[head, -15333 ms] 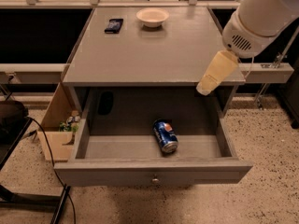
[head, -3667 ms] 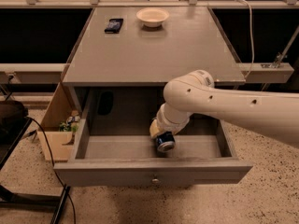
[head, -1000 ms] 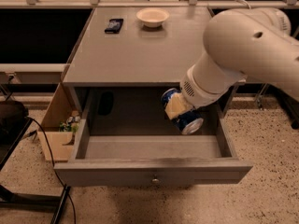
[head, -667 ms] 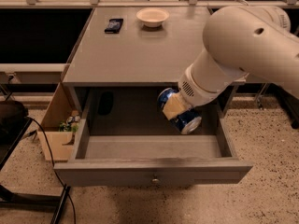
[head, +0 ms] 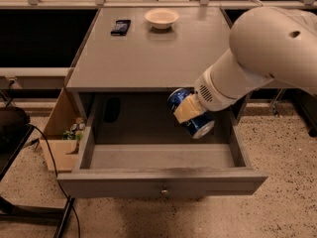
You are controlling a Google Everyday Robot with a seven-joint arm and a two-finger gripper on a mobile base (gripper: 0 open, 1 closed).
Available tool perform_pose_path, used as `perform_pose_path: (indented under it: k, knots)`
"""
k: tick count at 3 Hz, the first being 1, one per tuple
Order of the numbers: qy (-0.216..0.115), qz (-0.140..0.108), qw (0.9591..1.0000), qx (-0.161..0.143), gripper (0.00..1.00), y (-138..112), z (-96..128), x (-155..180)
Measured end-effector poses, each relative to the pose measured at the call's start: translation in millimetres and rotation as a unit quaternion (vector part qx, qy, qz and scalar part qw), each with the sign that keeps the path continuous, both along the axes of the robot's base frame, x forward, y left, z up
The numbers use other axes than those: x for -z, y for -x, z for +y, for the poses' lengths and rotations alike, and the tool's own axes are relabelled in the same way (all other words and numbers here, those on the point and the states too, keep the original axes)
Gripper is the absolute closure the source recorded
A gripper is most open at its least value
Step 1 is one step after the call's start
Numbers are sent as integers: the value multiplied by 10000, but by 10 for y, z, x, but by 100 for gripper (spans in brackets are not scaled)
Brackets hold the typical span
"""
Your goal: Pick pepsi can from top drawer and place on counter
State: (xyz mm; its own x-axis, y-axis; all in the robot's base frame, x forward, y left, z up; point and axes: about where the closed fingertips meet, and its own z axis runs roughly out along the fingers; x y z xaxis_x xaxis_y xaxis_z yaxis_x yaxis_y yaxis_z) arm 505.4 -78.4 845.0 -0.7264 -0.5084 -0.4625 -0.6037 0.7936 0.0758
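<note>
The pepsi can (head: pixel 195 123), dark blue with silver ends, is tilted and held in the air above the open top drawer (head: pixel 161 157), just below the front edge of the counter (head: pixel 148 53). My gripper (head: pixel 188 111) is shut on the can, with a cream fingertip (head: pixel 185 110) across its side. The big white arm reaches in from the right. The drawer is pulled fully out, with a small round knob on its front panel (head: pixel 163 191). Its floor shows a dark oval object at the back left.
A cream bowl (head: pixel 161 18) and a flat black device (head: pixel 121 27) lie at the back of the counter. A cardboard box (head: pixel 62 133) with small items stands left of the cabinet. A dark chair and cable are at the far left on the speckled floor.
The can lay on the drawer floor; my gripper came down, closed on it and lifted it. Over the last second it has risen and hardly moved sideways.
</note>
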Motion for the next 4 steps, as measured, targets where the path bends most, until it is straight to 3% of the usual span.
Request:
perform_pose_path:
  k: [1, 2, 3, 4]
  knots:
    - [-329, -509, 9977, -298, 100, -115, 16, -180]
    - [-860, -1058, 9894, -501, 100, -252, 14, -317]
    - [-1745, -1499, 9720, -485, 100, -414, -52, -394]
    - [-2111, -1706, 9603, -649, 100, -401, -116, -350]
